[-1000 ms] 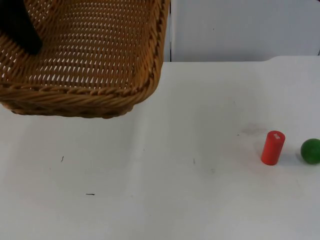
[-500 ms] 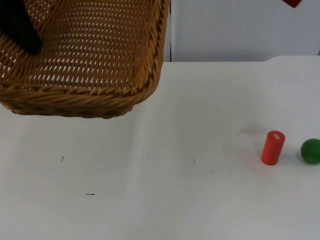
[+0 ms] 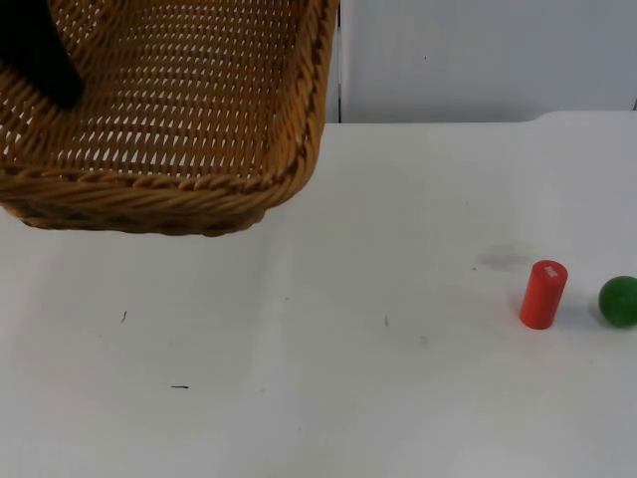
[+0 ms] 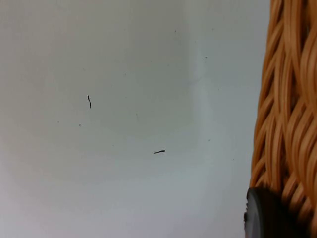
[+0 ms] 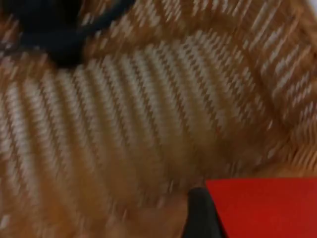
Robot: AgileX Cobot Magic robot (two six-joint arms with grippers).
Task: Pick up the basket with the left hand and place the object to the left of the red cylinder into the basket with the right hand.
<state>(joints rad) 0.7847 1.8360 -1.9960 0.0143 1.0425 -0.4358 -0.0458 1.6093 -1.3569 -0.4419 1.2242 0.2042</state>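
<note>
A woven wicker basket (image 3: 189,110) hangs above the table's far left, tilted toward me. My left gripper (image 4: 277,218) is shut on its rim (image 4: 290,99), one black fingertip (image 4: 265,215) pressed against the weave. The left arm (image 3: 35,50) reaches in over the basket. In the right wrist view, my right gripper (image 5: 233,218) is shut on a flat-sided red object (image 5: 267,208), with a black fingertip (image 5: 198,213) beside it. It looks down onto the basket's woven floor (image 5: 148,114). The red cylinder (image 3: 542,294) stands upright at the table's right.
A green ball (image 3: 618,301) lies just right of the red cylinder, near the picture's edge. Small dark specks (image 3: 179,386) mark the white table top (image 3: 348,378). The grey partition wall (image 3: 478,55) closes off the back.
Half a second ago a red tip showed at the top view's upper right edge; it is gone from there now. The basket, cylinder and ball have not moved.
</note>
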